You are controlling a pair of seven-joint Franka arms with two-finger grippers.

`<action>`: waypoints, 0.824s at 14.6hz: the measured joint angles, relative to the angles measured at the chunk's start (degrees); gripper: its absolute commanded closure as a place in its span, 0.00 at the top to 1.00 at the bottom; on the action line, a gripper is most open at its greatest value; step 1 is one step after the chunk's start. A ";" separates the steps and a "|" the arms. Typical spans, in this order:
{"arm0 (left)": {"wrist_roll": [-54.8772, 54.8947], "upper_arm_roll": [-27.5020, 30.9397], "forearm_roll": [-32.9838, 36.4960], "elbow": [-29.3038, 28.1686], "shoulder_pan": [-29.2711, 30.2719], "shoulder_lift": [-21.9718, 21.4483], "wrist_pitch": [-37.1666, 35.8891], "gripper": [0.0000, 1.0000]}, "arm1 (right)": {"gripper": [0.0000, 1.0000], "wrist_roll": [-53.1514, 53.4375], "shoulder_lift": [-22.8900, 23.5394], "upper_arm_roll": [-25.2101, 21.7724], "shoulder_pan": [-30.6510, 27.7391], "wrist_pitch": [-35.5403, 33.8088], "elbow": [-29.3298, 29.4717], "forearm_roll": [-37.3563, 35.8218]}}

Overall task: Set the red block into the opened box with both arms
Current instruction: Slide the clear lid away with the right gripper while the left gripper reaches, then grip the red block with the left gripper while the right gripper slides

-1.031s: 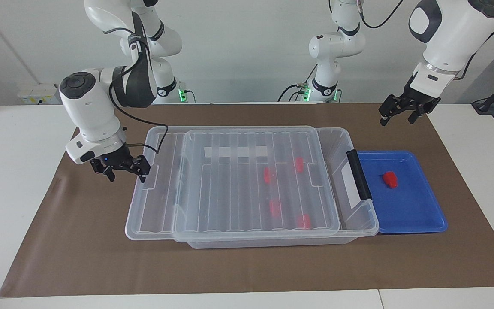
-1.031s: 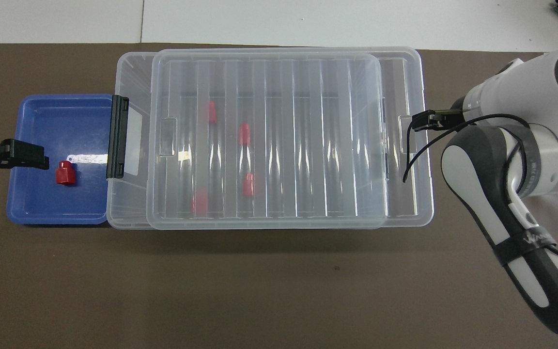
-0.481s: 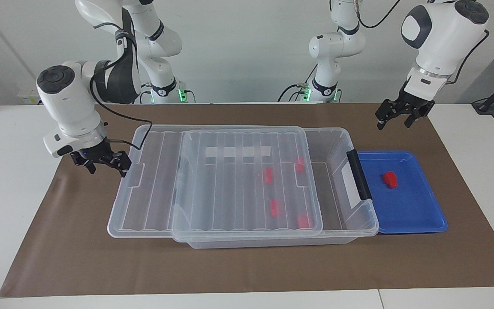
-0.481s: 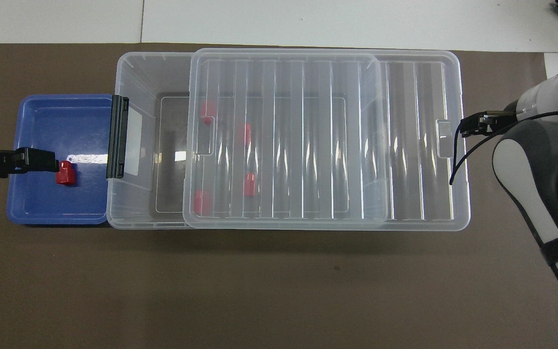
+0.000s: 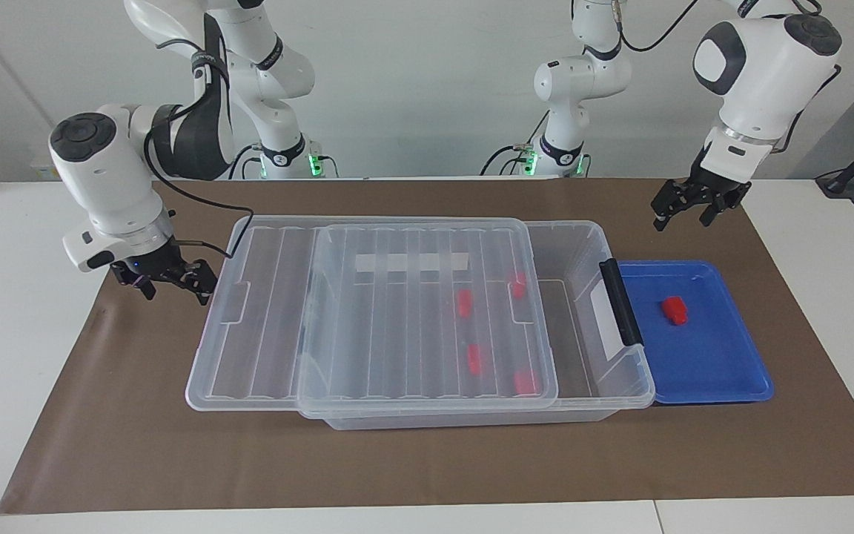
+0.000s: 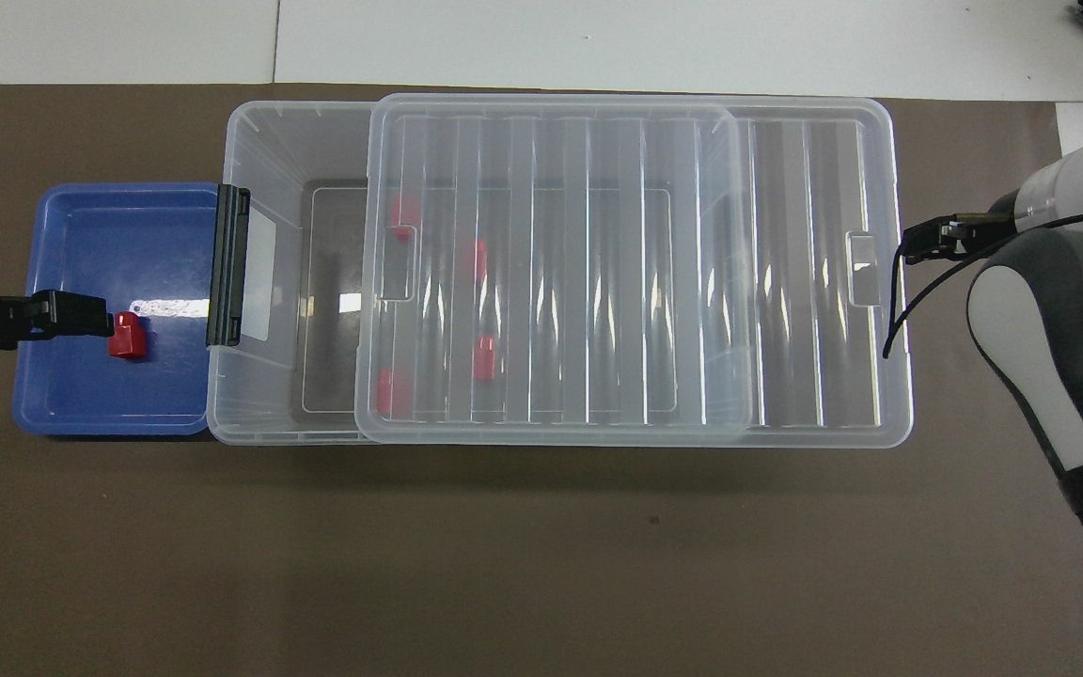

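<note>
while grippers hover, red block (image 5: 674, 309) in tray (image 5: 723, 378)

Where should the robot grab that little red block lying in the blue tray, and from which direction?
Probably from straight above, fingers closing across the wider body of the red block. It lies alone on the floor of the shallow blue tray, clear of its walls, so both sides look free. The left gripper hangs open above the table nearby.

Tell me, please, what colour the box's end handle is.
Black; the handle on the box shows best overhead.
</note>
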 measured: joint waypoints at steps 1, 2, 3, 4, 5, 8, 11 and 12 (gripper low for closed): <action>0.00 0.00 0.00 -0.79 0.01 0.01 1.37 1.00 | 1.00 0.01 0.00 0.40 0.16 0.50 0.10 0.61; 0.00 0.02 0.02 -2.16 0.11 0.04 3.76 1.00 | 1.00 0.02 0.01 0.58 0.48 0.97 0.08 1.36; 0.25 0.09 0.11 -4.10 0.61 0.17 6.89 1.00 | 1.00 0.03 0.05 0.72 0.67 1.39 0.00 2.08; 1.41 0.11 0.15 -6.35 1.66 0.51 10.26 1.00 | 1.00 0.03 0.13 0.84 0.71 1.59 -0.11 2.68; 3.35 0.16 0.15 -8.49 2.99 1.16 13.53 1.00 | 1.00 0.03 0.26 0.86 0.70 1.67 -0.29 2.92; 6.48 0.38 0.15 -11.28 5.71 4.80 19.87 1.00 | 1.00 0.03 0.51 0.85 0.67 1.78 -0.95 2.97; 6.58 0.24 0.15 -12.70 5.82 8.31 26.10 1.00 | 1.00 0.02 0.53 0.77 0.55 1.84 -1.11 1.55; 6.58 0.18 0.15 -13.61 5.82 9.08 28.18 1.00 | 1.00 0.02 0.53 0.74 0.47 1.85 -1.12 0.12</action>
